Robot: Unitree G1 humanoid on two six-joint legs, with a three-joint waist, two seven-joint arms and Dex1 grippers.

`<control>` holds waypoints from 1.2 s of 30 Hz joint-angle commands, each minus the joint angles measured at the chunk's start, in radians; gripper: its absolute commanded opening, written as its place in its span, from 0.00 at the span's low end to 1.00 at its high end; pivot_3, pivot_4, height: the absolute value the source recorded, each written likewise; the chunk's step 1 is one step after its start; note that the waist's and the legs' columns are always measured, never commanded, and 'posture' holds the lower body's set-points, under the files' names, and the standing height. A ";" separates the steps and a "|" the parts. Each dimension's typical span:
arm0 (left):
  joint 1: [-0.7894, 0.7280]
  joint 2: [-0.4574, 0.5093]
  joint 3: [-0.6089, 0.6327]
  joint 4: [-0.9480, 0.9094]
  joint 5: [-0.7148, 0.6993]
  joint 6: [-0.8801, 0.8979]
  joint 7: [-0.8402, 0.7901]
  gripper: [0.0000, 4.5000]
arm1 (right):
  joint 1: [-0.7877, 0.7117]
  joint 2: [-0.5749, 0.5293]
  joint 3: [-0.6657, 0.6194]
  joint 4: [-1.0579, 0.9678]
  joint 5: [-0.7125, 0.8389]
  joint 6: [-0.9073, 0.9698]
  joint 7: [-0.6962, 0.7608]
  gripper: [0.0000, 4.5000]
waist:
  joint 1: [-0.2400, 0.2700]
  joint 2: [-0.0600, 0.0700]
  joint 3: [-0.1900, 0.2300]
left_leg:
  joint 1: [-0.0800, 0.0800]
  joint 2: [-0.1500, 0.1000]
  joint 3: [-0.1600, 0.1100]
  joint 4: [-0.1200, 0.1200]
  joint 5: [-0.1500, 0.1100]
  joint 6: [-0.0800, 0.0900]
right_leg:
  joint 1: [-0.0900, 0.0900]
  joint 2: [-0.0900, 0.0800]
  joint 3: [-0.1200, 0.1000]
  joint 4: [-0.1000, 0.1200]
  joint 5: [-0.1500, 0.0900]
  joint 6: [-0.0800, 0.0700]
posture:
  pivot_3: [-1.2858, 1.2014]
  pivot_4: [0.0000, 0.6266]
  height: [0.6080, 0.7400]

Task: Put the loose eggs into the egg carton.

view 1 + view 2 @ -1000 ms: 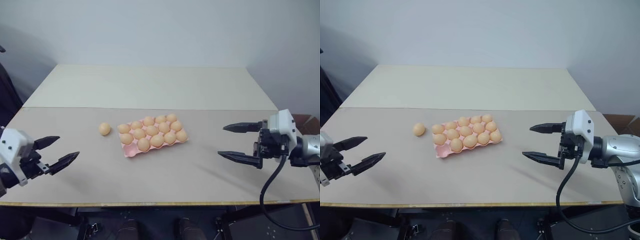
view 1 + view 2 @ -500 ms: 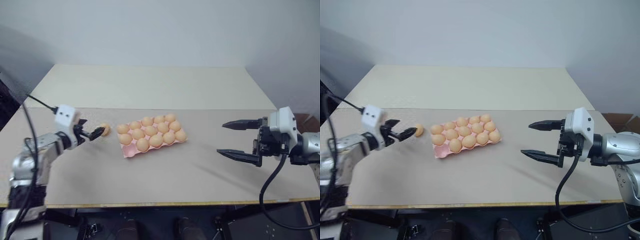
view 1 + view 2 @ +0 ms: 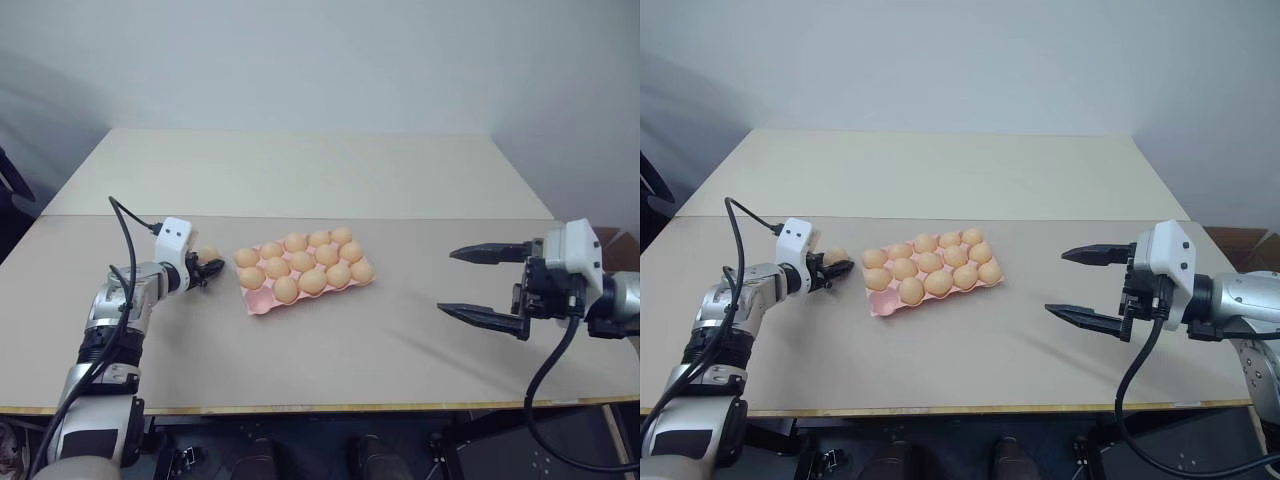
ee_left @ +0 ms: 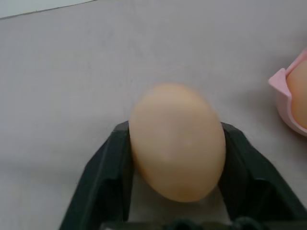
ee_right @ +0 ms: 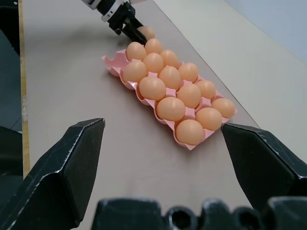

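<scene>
Left gripper (image 3: 207, 269) clamps the last loose egg (image 4: 176, 141), just left of the carton (image 3: 262, 302).

Its two fingers (image 4: 106, 168) press the egg's sides, with the egg's long axis running along the fingers toward the wrist. The carton lies directly to its right, the one bare cup at the near left corner, closest to this arm. The right gripper (image 3: 487, 284) hangs spread and empty, well apart on the right. Count: one loose egg, fourteen seated in the one carton, one free cup.

Loose egg (image 4: 176, 141) clamped between the left pincer's (image 4: 177, 158) black fingers (image 4: 103, 177), pink egg carton (image 4: 288, 91) corner nearby
</scene>
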 commanded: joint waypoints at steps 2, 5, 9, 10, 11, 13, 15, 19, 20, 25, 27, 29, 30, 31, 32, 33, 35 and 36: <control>0.010 0.044 0.036 -0.114 -0.001 -0.059 -0.019 0.39 | 0.004 -0.012 -0.049 -0.035 0.031 0.009 -0.013 1.00 | -0.001 0.000 0.000 | 0.000 0.000 0.000 0.000 0.000 0.000 | 0.000 0.000 0.000 0.000 0.000 0.000 | 0.52 0.24 1.00; 0.086 0.090 0.068 -0.294 -0.071 -0.081 -0.130 0.39 | 0.009 -0.012 -0.051 -0.038 0.034 0.009 -0.013 1.00 | -0.005 0.000 0.000 | -0.001 0.000 0.000 0.000 0.000 0.000 | -0.001 0.000 0.000 0.000 0.000 0.000 | 0.52 0.24 1.00; 0.227 0.151 0.065 -0.531 -0.180 -0.098 -0.328 0.39 | 0.010 -0.010 -0.045 -0.036 0.033 0.007 -0.014 1.00 | -0.005 0.000 0.000 | -0.001 0.000 0.000 0.000 0.000 0.000 | -0.001 -0.001 0.001 0.000 0.000 0.000 | 0.52 0.24 1.00; 0.252 0.160 0.061 -0.563 -0.201 -0.100 -0.364 0.39 | 0.009 -0.010 -0.043 -0.035 0.033 0.006 -0.014 1.00 | -0.004 0.000 0.000 | -0.001 0.000 0.000 0.000 0.000 0.000 | -0.001 -0.001 0.000 0.000 0.000 0.000 | 0.52 0.24 1.00; 0.276 0.168 0.054 -0.591 -0.216 -0.101 -0.396 0.39 | 0.008 -0.009 -0.041 -0.034 0.034 0.006 -0.014 1.00 | -0.002 0.000 0.000 | 0.000 0.000 0.000 0.000 0.000 0.000 | 0.000 -0.001 0.000 0.000 0.000 0.000 | 0.52 0.24 1.00; 0.311 0.174 0.024 -0.615 -0.208 -0.112 -0.431 0.39 | 0.008 -0.009 -0.039 -0.034 0.034 0.004 -0.014 1.00 | 0.001 0.000 0.000 | 0.002 0.000 0.000 0.000 0.000 0.000 | 0.001 -0.001 0.000 0.000 -0.002 -0.003 | 0.52 0.24 1.00; 0.324 0.171 0.000 -0.613 -0.190 -0.120 -0.438 0.39 | 0.008 -0.008 -0.038 -0.035 0.034 0.004 -0.015 1.00 | 0.002 0.000 0.000 | 0.004 0.000 0.000 0.000 0.000 0.000 | 0.003 -0.001 0.000 0.000 -0.004 -0.006 | 0.52 0.24 1.00; 0.304 0.155 -0.069 -0.585 -0.149 -0.127 -0.441 0.39 | 0.006 -0.008 -0.037 -0.034 0.036 0.004 -0.016 1.00 | 0.001 0.000 0.000 | 0.003 0.000 0.000 0.000 0.000 0.000 | 0.004 -0.001 0.000 -0.001 -0.003 -0.005 | 0.52 0.24 1.00; 0.297 0.151 -0.087 -0.579 -0.139 -0.130 -0.447 0.45 | 0.006 -0.008 -0.037 -0.034 0.035 0.003 -0.017 1.00 | 0.001 0.000 0.000 | 0.003 0.000 0.000 0.000 0.000 0.000 | 0.004 -0.001 0.000 -0.001 -0.002 -0.003 | 0.52 0.24 1.00; 0.253 0.136 -0.112 -0.538 -0.131 -0.137 -0.465 0.79 | 0.007 -0.010 -0.040 -0.034 0.036 0.003 -0.020 1.00 | 0.001 0.000 0.000 | 0.003 0.000 0.000 0.000 0.000 0.000 | 0.004 0.000 0.000 -0.001 -0.002 -0.002 | 0.52 0.24 1.00; 0.238 0.137 -0.098 -0.530 -0.137 -0.137 -0.462 0.94 | 0.014 -0.010 -0.046 -0.037 0.037 0.003 -0.020 1.00 | 0.000 0.000 0.000 | 0.004 0.000 0.000 0.000 0.000 0.000 | 0.004 0.000 0.000 -0.001 -0.002 -0.002 | 0.52 0.24 1.00; 0.233 0.147 -0.077 -0.530 -0.138 -0.142 -0.455 0.99 | 0.020 -0.009 -0.051 -0.041 0.037 0.002 -0.021 1.00 | -0.001 0.000 0.000 | 0.003 0.000 0.000 0.000 0.000 0.000 | 0.004 0.000 0.000 -0.001 -0.001 -0.002 | 0.52 0.24 1.00; 0.236 0.156 -0.055 -0.537 -0.142 -0.150 -0.451 0.99 | 0.023 -0.009 -0.053 -0.043 0.038 0.002 -0.022 1.00 | -0.002 0.000 0.000 | 0.003 0.000 0.000 0.000 0.000 0.000 | 0.004 0.000 0.001 -0.001 -0.001 -0.001 | 0.52 0.24 1.00; 0.243 0.168 -0.021 -0.549 -0.158 -0.148 -0.452 0.99 | 0.026 -0.008 -0.056 -0.044 0.039 0.001 -0.024 1.00 | -0.003 0.000 0.000 | 0.003 0.000 0.000 0.000 0.000 0.000 | 0.003 0.000 0.001 -0.001 -0.001 0.000 | 0.52 0.24 1.00; 0.250 0.180 0.008 -0.559 -0.170 -0.146 -0.451 0.99 | 0.029 -0.008 -0.058 -0.044 0.039 0.001 -0.025 1.00 | -0.004 0.000 0.000 | 0.003 0.001 0.000 0.000 0.000 0.000 | 0.003 0.000 0.000 -0.001 -0.001 0.000 | 0.52 0.24 1.00; 0.262 0.199 0.052 -0.572 -0.192 -0.138 -0.457 0.99 | 0.030 -0.008 -0.058 -0.043 0.039 -0.001 -0.025 1.00 | -0.006 0.000 0.000 | 0.003 0.001 0.000 0.000 0.000 0.000 | 0.003 0.000 0.000 -0.001 -0.001 0.000 | 0.52 0.24 1.00; 0.295 0.236 0.125 -0.592 -0.237 -0.135 -0.484 0.99 | 0.031 -0.007 -0.057 -0.042 0.039 -0.002 -0.024 1.00 | -0.011 0.000 0.000 | 0.003 0.001 0.000 0.000 0.000 0.000 | 0.003 0.000 0.000 -0.001 -0.001 0.000 | 0.52 0.24 1.00; 0.322 0.260 0.171 -0.605 -0.261 -0.132 -0.500 0.99 | 0.029 -0.006 -0.054 -0.038 0.037 -0.004 -0.024 1.00 | -0.013 0.000 0.000 | 0.004 0.001 0.000 0.000 0.000 0.000 | 0.003 0.000 0.000 -0.001 -0.001 -0.001 | 0.52 0.24 1.00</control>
